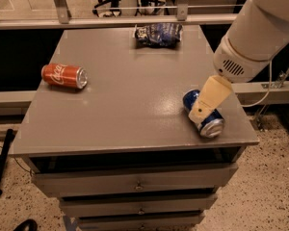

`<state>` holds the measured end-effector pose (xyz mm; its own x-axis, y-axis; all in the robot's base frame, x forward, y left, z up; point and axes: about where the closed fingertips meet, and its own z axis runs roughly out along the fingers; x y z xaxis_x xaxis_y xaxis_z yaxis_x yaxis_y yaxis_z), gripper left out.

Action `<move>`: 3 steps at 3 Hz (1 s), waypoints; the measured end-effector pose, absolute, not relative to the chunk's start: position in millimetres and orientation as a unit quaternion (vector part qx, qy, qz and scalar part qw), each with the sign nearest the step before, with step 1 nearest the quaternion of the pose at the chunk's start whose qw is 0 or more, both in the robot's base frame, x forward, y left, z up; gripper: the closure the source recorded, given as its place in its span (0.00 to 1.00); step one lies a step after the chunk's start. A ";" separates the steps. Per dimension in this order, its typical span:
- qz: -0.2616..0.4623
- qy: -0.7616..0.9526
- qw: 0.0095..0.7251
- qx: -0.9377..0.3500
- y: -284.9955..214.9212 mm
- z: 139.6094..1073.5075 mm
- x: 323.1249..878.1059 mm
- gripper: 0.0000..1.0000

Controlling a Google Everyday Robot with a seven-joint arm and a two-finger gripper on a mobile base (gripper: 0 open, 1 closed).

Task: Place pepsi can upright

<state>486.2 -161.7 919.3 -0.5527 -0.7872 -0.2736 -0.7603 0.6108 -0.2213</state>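
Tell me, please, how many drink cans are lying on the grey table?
2. The red cola can lies on its side at the left of the table. The pepsi can lies on its side near the front right corner, partly covered by the gripper above it.

My gripper [201,110] hangs low over the front right part of the grey table [130,114], right on top of the pepsi can [211,125], which lies on its side with its silver end towards the front edge. A red can [64,76] lies on its side well apart at the left, and a blue-and-white snack bag [159,34] sits near the far edge.
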 end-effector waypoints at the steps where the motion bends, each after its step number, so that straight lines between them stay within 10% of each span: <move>1: -0.038 0.880 0.175 -0.439 -161.6 919.4 486.2 0.00; 3: 0.000 0.930 0.147 -0.338 -160.9 913.8 501.4 0.00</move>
